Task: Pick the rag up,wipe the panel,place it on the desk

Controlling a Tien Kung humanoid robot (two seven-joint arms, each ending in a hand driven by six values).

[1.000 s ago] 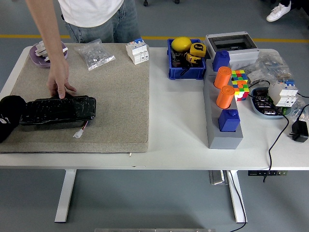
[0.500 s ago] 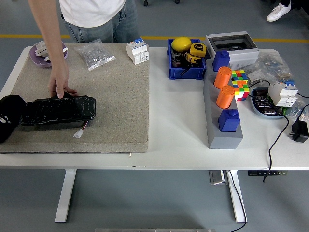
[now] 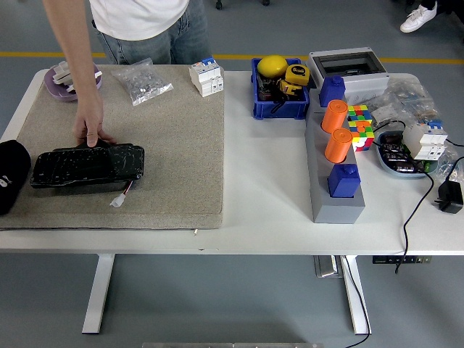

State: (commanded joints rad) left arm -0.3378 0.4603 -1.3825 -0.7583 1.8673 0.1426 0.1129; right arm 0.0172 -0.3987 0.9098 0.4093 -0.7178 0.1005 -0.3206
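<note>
The black glossy panel (image 3: pixel 87 168) lies flat on the beige mat (image 3: pixel 174 159), with a small white plug on red wires (image 3: pixel 121 197) at its near right corner. My left hand (image 3: pixel 11 176) shows only as a black shape at the picture's left edge, just left of the panel's end and apart from it. A person's hand (image 3: pixel 91 128) rests on the panel's far edge, fingertips down. I cannot make out a rag anywhere. My right arm is out of view.
On the mat's far side are a purple dish (image 3: pixel 64 78), a plastic bag of parts (image 3: pixel 144 81) and a white breaker (image 3: pixel 205 77). To the right stand a blue bin (image 3: pixel 279 98), a grey block with orange cylinders (image 3: pixel 336 134), a colour cube (image 3: pixel 359 125) and cables.
My left hand has drawn back to the left, off the panel's left end and partly out of the picture. The person's hand stays at the panel's far edge.
</note>
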